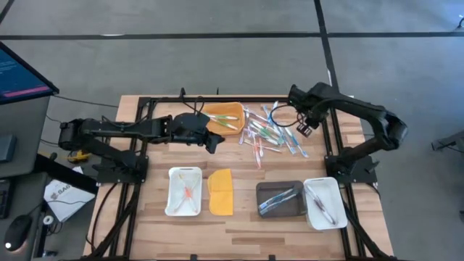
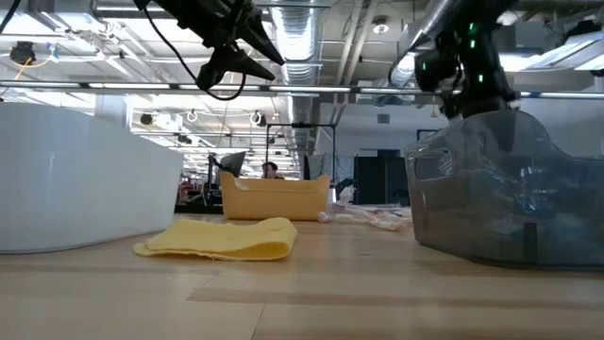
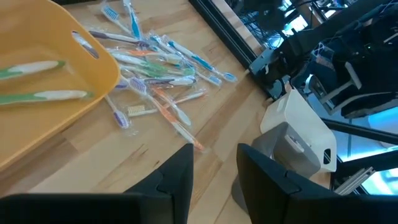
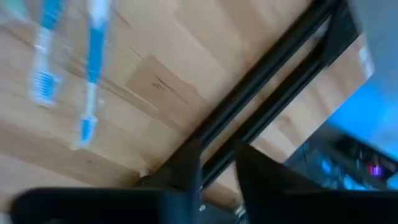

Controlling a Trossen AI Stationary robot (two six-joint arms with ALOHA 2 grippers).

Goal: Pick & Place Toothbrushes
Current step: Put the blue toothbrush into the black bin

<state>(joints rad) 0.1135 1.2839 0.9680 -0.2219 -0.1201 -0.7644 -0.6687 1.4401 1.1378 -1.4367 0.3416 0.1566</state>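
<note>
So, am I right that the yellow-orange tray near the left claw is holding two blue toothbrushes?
Not quite: the two toothbrushes in the yellow-orange tray are green and white, not blue, as the left wrist view shows. The tray does sit near the left claw, and the blue ones lie in the loose pile on the table.

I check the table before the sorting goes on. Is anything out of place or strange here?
Yes. The yellow cloth lies loose on the table between the white tray and the grey tray, on no tray. The toothbrushes lie in a crossed heap, which is expected.
</note>
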